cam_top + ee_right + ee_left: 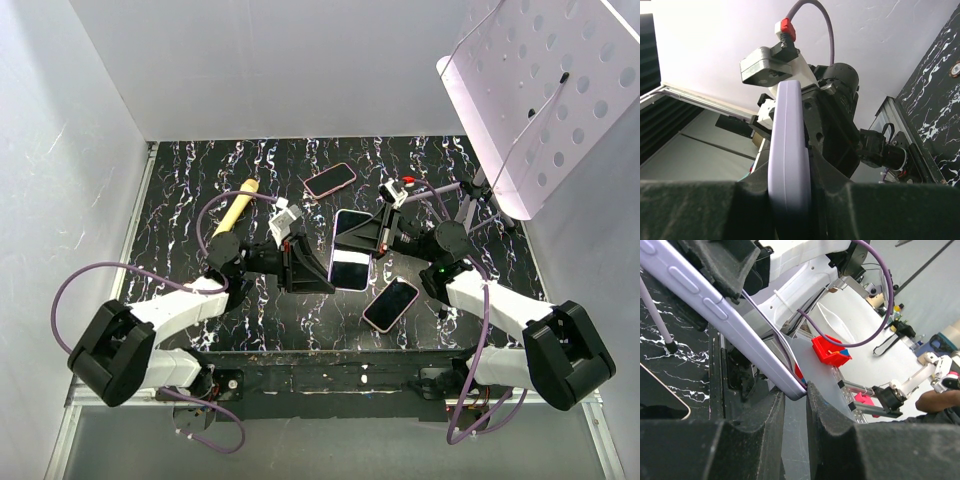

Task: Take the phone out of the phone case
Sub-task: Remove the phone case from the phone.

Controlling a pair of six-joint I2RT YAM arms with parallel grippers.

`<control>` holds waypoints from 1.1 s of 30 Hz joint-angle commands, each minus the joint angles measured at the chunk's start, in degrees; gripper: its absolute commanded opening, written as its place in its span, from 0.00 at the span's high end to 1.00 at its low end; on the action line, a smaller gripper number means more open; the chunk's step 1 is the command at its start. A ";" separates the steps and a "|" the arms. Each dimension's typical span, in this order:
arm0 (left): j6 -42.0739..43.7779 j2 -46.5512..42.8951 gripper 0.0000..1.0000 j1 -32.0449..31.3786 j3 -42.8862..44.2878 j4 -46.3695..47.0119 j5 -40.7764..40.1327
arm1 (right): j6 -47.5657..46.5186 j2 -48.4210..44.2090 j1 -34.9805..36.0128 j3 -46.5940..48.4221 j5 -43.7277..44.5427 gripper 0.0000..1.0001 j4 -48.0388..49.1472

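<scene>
A phone (350,262) in a lilac phone case (715,305) is held up above the black marbled table (180,170) at the centre, its dark screen facing up. My left gripper (322,272) grips its left side. In the left wrist view the case's corner sits pinched between the tips of the left gripper (796,392), which is shut on it. My right gripper (373,238) holds the opposite side. In the right wrist view the rounded lilac phone case (788,150) edge stands clamped in the right gripper (790,180).
A pink-cased phone (330,180) lies at the back centre and another (390,304) near the front right. A yellow roller (235,208) lies at the back left. A perforated white board (560,90) on a stand leans over the back right corner. White walls enclose the table.
</scene>
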 commanded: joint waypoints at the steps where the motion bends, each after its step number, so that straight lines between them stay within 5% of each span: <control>1: 9.04 9.28 1.00 2.19 -0.11 -5.42 -8.56 | 21.76 -3.62 4.91 6.63 0.49 0.99 22.84; 9: 20.81 9.03 1.00 2.28 5.78 -17.95 -9.77 | 22.65 -3.97 5.61 7.15 0.94 0.99 21.71; 16: 19.50 8.59 1.00 2.28 6.84 -23.32 -14.87 | 19.40 -4.59 5.62 8.47 0.67 0.99 17.66; 20: 15.93 6.74 1.00 2.28 10.26 -46.24 -31.03 | 18.45 -3.61 5.88 8.65 2.25 0.99 20.39; 25: -9.46 4.99 1.00 -0.17 -0.09 -19.07 -30.16 | -3.60 -8.53 6.49 8.03 3.65 0.99 4.15; 33: -14.51 -1.07 0.85 -3.25 -2.21 -22.91 -36.49 | -5.13 -3.10 8.77 6.63 7.26 0.99 12.11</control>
